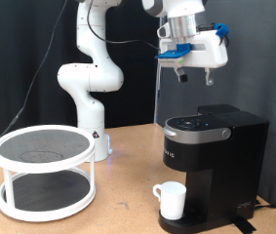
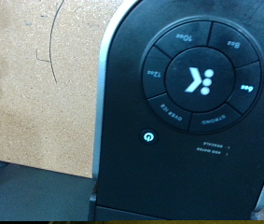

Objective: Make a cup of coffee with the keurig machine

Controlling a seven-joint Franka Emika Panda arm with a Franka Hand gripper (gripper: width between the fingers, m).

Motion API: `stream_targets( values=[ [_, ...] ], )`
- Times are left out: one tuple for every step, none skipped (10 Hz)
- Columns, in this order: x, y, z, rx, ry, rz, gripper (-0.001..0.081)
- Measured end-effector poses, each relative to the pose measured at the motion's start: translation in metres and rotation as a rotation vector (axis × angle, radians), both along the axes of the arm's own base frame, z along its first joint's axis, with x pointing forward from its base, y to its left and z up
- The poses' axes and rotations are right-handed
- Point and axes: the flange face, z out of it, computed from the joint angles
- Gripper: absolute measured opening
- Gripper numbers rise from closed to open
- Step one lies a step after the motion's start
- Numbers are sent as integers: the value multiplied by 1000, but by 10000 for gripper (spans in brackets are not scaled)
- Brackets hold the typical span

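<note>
Gripper (image 1: 181,76) hangs high, well clear; coffee machine (image 1: 211,156) directly beneath, lid shut. Wrist view looks straight down on button ring (image 2: 200,79). Finger spread: wide. Cup (image 1: 171,200) sits on drip base, far below gripper.

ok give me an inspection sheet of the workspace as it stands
surface: wooden table
job's things: keurig machine with lid closed, power light lit in the wrist view; cup standing on its drip base
clutter: white two-tier round rack at the exterior view's left
grippers: gripper in the air above the machine, holding nothing seen
cables: black cable hanging against the backdrop behind the arm
surroundings: dark curtain backdrop
</note>
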Motion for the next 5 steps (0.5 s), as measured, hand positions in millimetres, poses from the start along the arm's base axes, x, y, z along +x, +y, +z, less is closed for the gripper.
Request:
stream_targets(
  values=[
    [2, 2, 2, -2, -1, 6, 734],
    [3, 4, 3, -8, 0, 13, 734],
    [4, 5, 2, -20, 9, 24, 734],
    [3, 7, -1, -32, 21, 34, 734],
    [3, 8, -4, -43, 31, 42, 734]
  ],
)
